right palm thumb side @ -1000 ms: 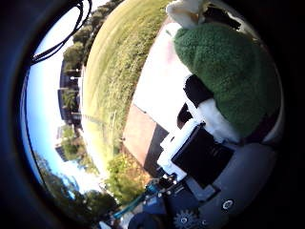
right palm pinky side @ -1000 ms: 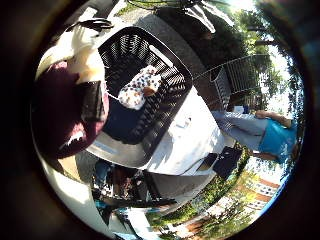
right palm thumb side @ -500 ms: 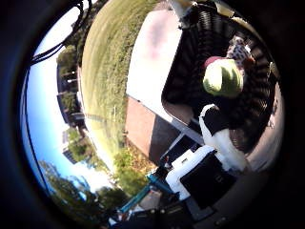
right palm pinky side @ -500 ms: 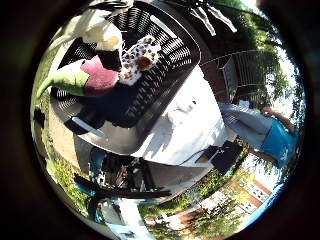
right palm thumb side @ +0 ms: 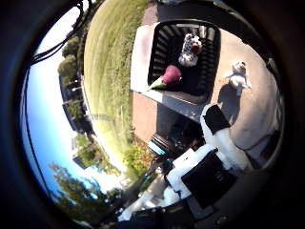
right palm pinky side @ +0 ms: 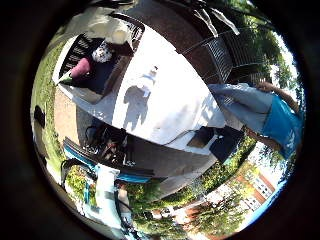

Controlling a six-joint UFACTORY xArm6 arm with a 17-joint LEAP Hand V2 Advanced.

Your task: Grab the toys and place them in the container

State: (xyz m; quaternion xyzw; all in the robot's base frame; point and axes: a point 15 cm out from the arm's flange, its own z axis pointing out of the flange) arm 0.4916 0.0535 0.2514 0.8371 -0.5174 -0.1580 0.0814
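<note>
Hand [right palm thumb side: 217, 152]: white and black parts enter the thumb-side view from about 5 o'clock. One finger [right palm thumb side: 215, 125] reaches straight out toward the table [right palm thumb side: 248, 114] with nothing in its grasp; the fingers look extended and apart, though only part of them shows.

Container [right palm thumb side: 164, 50]: black slatted basket, standing on the white table at its grass-side end, well away from the palm. Inside it:
- a maroon and green plush toy [right palm thumb side: 167, 77], lying toward the container's 7 o'clock corner in the thumb-side view;
- a spotted white plush toy [right palm thumb side: 189, 49], up toward 1 o'clock from the first, apart from it.

A third toy, small and white [right palm thumb side: 237, 75], stands on the bare tabletop just outside the container's wall, at about 3 o'clock from it. It casts a dark shadow on the table surface beside it. Nothing lies between this toy and the container.

Surroundings: outdoor yard. Table is white, in bright sun. Lawn [right palm thumb side: 112, 71] runs along one side of the table; brick paving [right palm pinky side: 65, 117] below the table edge. A metal bench [right palm pinky side: 227, 55] sits on the far side. A person [right palm pinky side: 260, 112] in blue stands near the table, touching none of the toys. Trees and buildings at the horizon.
</note>
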